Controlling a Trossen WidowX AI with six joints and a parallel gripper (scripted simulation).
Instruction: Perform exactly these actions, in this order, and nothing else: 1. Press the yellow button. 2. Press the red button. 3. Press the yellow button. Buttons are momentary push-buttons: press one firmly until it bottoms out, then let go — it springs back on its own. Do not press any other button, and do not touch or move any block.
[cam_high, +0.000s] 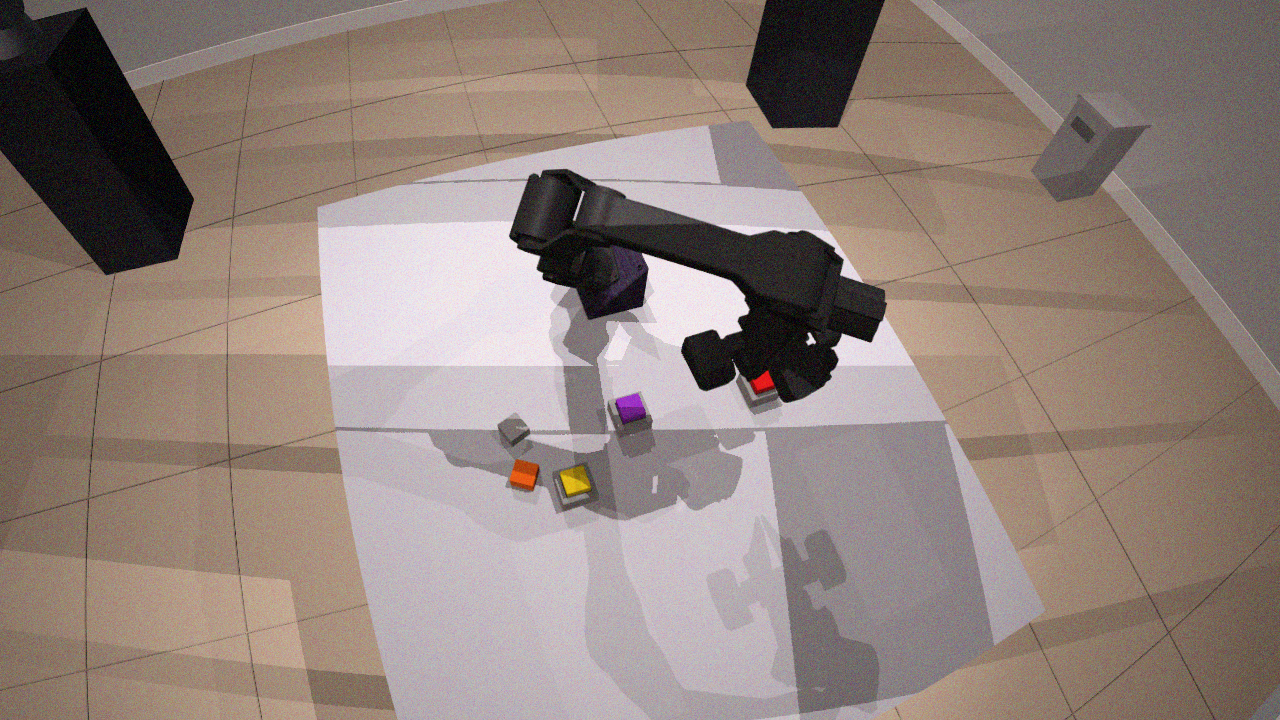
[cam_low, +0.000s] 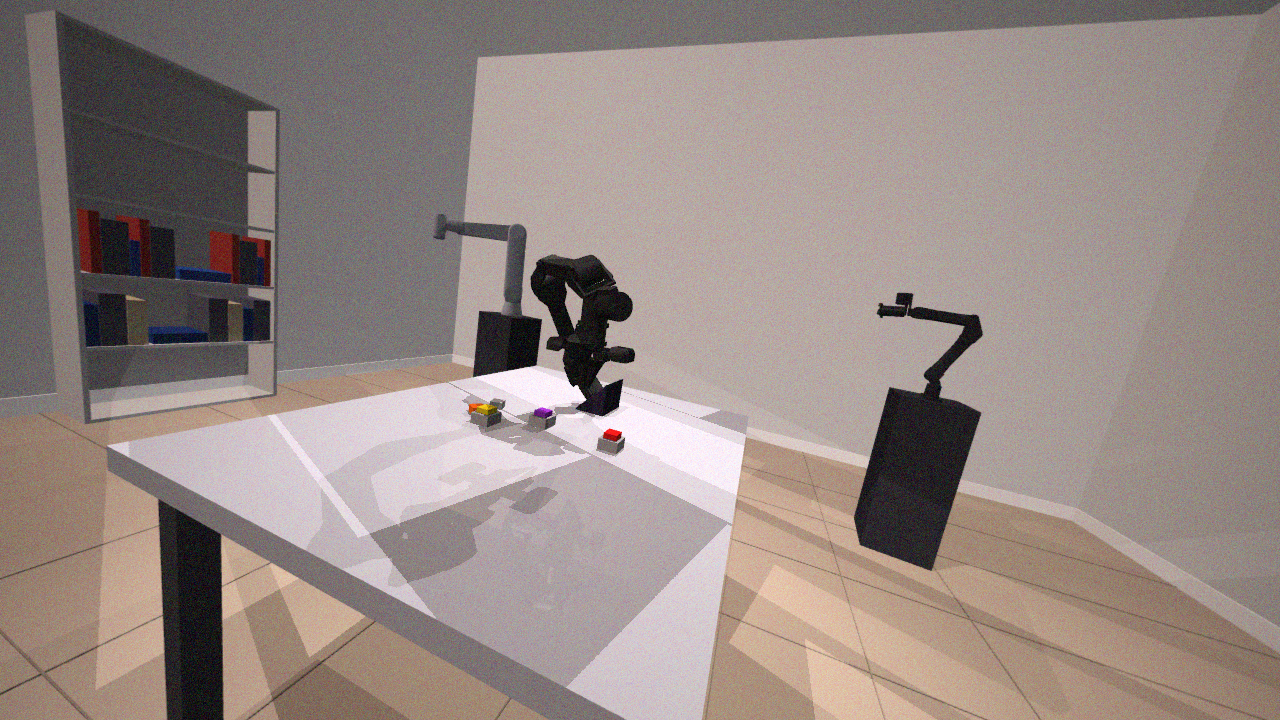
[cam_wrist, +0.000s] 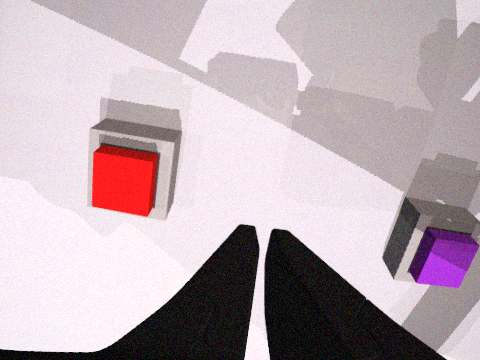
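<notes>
Top view: the arm reaches out over the worktop so its head sits over the red button, well apart from the yellow button and the orange block beside it. Exterior view: the red button stands proud, apparently not yet pressed. Wrist view: jaws nearly shut on nothing (a blunt tip suits pressing), with the red button up and left of the tip, so likely more travel is needed.

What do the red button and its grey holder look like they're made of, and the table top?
The square red button looks like matte, opaque plastic: flat, even colour, no glints. Its pale grey housing looks like similar dull plastic, though painted metal is possible. The white table top seems a smooth laminate or painted board, faintly satin under the light.
</notes>
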